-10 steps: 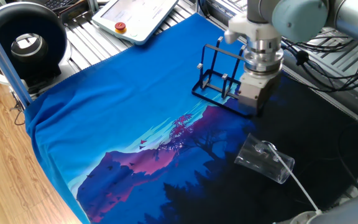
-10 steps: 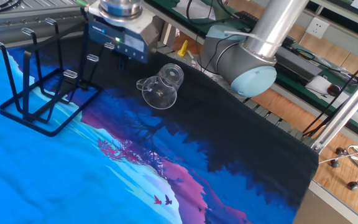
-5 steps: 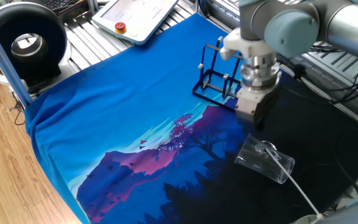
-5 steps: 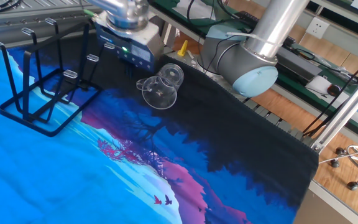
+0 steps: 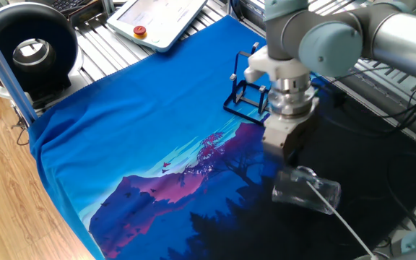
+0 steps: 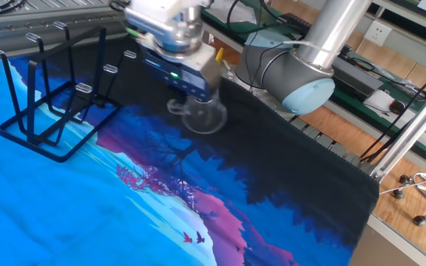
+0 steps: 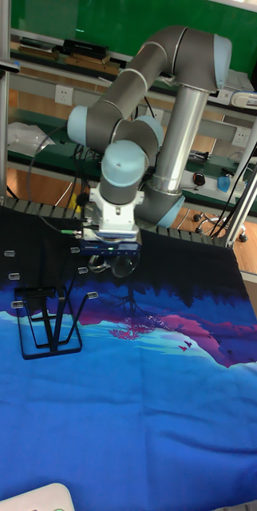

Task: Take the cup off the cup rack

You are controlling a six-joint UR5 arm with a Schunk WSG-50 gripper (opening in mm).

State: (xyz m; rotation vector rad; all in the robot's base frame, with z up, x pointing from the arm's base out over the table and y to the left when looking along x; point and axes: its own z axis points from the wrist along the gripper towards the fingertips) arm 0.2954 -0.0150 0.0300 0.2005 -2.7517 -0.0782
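The clear cup (image 5: 306, 191) lies on its side on the dark part of the printed cloth, away from the black wire cup rack (image 5: 252, 95). None of the rack's pegs (image 6: 84, 88) holds anything. My gripper (image 5: 281, 152) hangs just above and left of the cup, pointing down. In the other fixed view the gripper (image 6: 195, 94) covers the top of the cup (image 6: 204, 118). In the tall view the gripper (image 7: 112, 257) sits right over the cup (image 7: 123, 265), to the right of the rack (image 7: 50, 326). Its fingertips are hidden by its own body.
A white teach pendant (image 5: 159, 19) with a red button lies at the cloth's far edge, and a black round device (image 5: 32, 49) stands at the far left. Cables (image 5: 403, 87) run behind the arm. The wooden floor edge (image 5: 20, 195) is at the left.
The gripper has moved from beside the rack toward the lying cup and now stands over it. The cup has shifted and turned a little; the rack has not moved.
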